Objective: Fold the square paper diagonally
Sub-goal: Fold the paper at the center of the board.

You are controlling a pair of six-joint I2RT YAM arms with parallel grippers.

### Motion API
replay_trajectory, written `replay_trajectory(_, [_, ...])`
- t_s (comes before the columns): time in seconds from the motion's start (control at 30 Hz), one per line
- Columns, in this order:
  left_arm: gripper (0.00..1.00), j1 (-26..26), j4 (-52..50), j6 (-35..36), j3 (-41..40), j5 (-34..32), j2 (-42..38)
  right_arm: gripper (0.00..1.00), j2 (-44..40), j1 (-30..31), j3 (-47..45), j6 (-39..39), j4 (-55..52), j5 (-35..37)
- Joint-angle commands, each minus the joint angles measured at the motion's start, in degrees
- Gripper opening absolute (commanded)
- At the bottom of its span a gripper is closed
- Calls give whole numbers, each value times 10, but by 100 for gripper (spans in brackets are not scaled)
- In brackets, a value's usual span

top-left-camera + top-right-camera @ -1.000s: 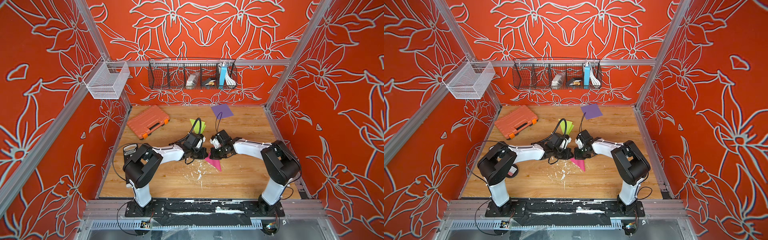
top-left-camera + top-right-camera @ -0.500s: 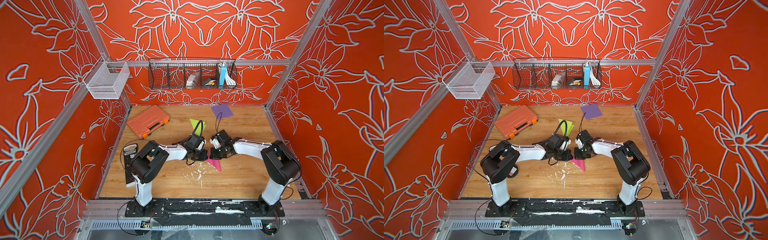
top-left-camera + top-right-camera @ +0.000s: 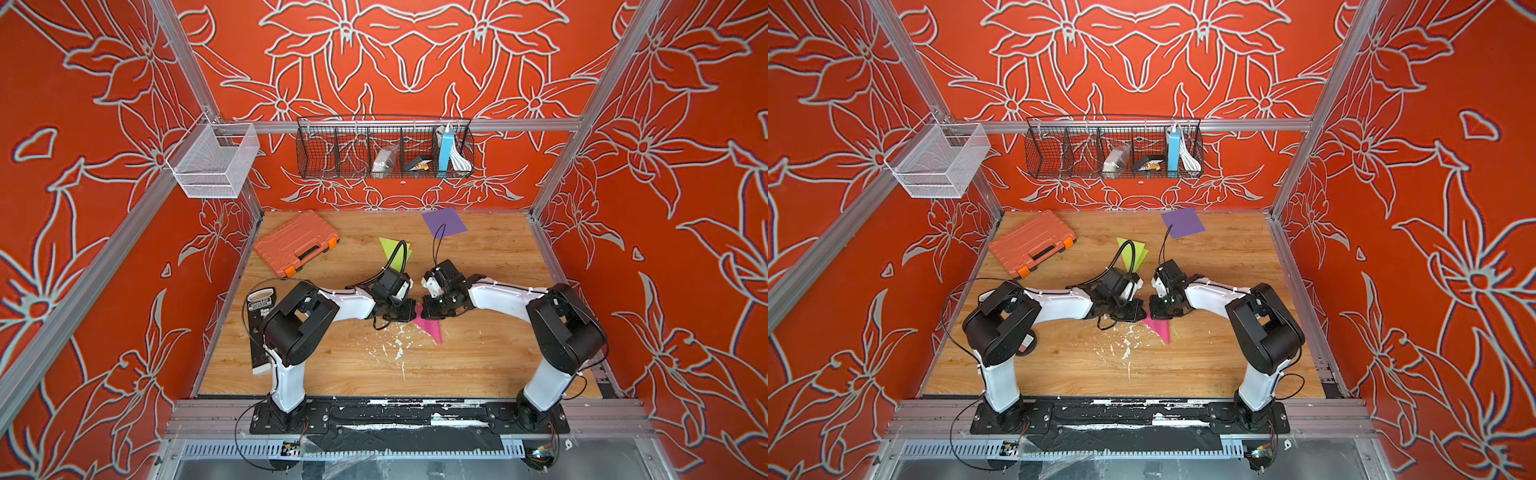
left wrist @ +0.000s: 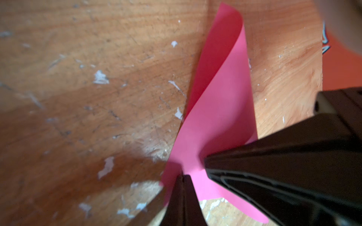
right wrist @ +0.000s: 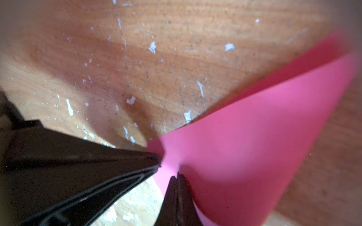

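The pink paper [image 3: 430, 326] [image 3: 1161, 326] lies on the wooden table, folded over into a triangle whose point faces the front. Its upper layer bows up off the lower one in the left wrist view [image 4: 219, 109]. My left gripper [image 3: 411, 314] [image 4: 184, 176] and right gripper [image 3: 426, 311] [image 5: 177, 176] meet tip to tip at the paper's far end. Both are shut, with their tips down on the pink sheet. Whether either pinches a layer, I cannot tell. The right arm's fingers [image 4: 254, 166] reach in beside mine, and the left arm's fingers [image 5: 98, 162] do the same.
A folded green paper [image 3: 392, 249] and a flat purple square [image 3: 444, 222] lie farther back. An orange tool case [image 3: 297, 243] sits at the back left. A black device [image 3: 259, 324] lies along the left edge. White flecks [image 3: 397, 349] mark the wood by the pink paper.
My left arm has lowered a little and its gripper has closed at the paper's far end. The right arm and the pink paper have hardly moved.
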Motion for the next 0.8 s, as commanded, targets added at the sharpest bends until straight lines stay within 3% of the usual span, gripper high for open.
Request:
replay_trajectory(0.0, [5,-2,-30,11,7,-13,24,7,-24,5,16,-3,-36,14])
replay_trajectory(0.77, [5,-2,-39,19,15,-14,31,8,-6,-16,42,-49,-77,42])
